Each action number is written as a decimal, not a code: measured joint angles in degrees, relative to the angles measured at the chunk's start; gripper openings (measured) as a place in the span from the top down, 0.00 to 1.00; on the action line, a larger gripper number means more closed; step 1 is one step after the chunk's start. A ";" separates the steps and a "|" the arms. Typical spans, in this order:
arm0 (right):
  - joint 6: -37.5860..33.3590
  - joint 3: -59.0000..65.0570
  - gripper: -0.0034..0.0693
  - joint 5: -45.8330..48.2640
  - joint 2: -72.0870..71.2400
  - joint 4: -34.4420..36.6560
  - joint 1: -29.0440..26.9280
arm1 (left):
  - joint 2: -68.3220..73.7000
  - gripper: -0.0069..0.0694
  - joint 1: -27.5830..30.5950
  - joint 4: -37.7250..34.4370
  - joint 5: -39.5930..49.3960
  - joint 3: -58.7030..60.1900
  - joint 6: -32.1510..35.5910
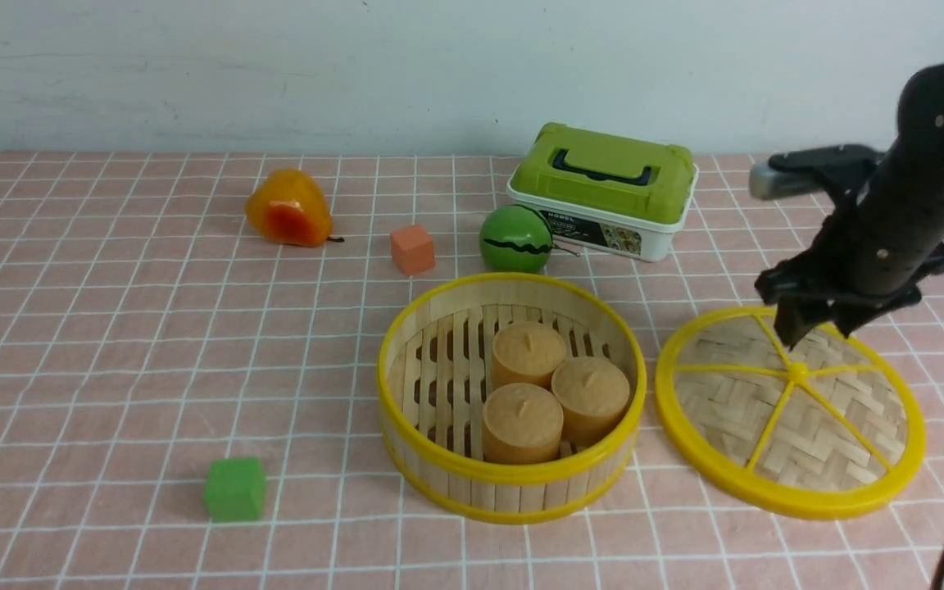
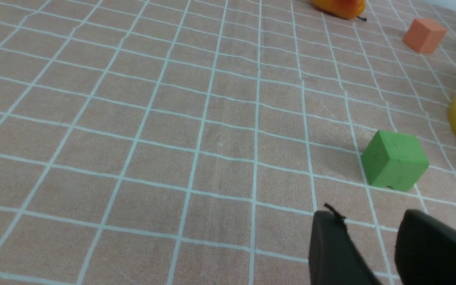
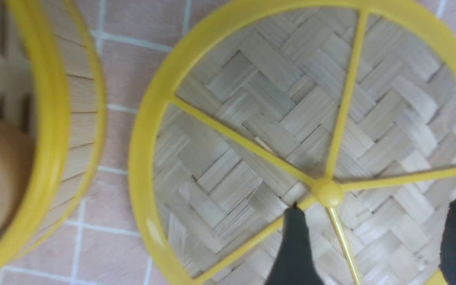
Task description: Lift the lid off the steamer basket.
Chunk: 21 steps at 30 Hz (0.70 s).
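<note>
The woven lid (image 1: 832, 434), rimmed and spoked in yellow, lies flat on the tabletop (image 1: 111, 344) just to the right of the open steamer basket (image 1: 513, 483), with a narrow strip of tile pattern between the two. Three round buns (image 1: 523, 424) sit exposed on the basket's slatted floor. The right gripper (image 3: 374, 225) hangs over the lid, its fingers spread well apart on either side of the area by the centre knob (image 3: 327, 192), gripping nothing. At the near left, the left gripper (image 2: 360, 211) shows its fingertips with a gap between them and nothing held, near a green block (image 1: 235, 489). Beyond the basket, a toy watermelon (image 1: 516, 238) and a green-lidded box (image 1: 603, 184) stand on the far side.

The task appears to be at its closing step: the lid is off and set down, free of the gripper. The next move calls for the right arm to rise straight up and withdraw, fingers closing as it goes, though neither should snag the knob or drag the lid back against the basket.
</note>
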 joint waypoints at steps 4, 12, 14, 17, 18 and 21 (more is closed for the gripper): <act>-2.35 4.25 0.33 -1.38 -13.39 4.07 0.00 | 0.00 0.60 0.00 0.00 0.00 0.00 0.00; -7.49 26.60 0.66 -10.01 -40.70 10.21 0.00 | 0.00 0.60 0.00 0.00 0.00 0.00 0.00; -7.68 32.43 0.82 -13.50 -47.29 10.87 0.00 | 0.00 0.60 0.00 0.00 0.00 0.00 0.00; -7.87 38.18 0.95 -16.71 -53.40 10.99 0.00 | 0.00 0.60 0.00 0.00 0.00 0.00 0.00; -7.87 39.43 0.97 -17.25 -55.11 10.99 0.00 | 0.00 0.60 0.00 0.00 0.00 0.00 0.00; -7.87 41.22 0.98 -18.53 -58.21 10.99 0.00 | 0.00 0.60 0.00 0.00 0.00 0.00 0.00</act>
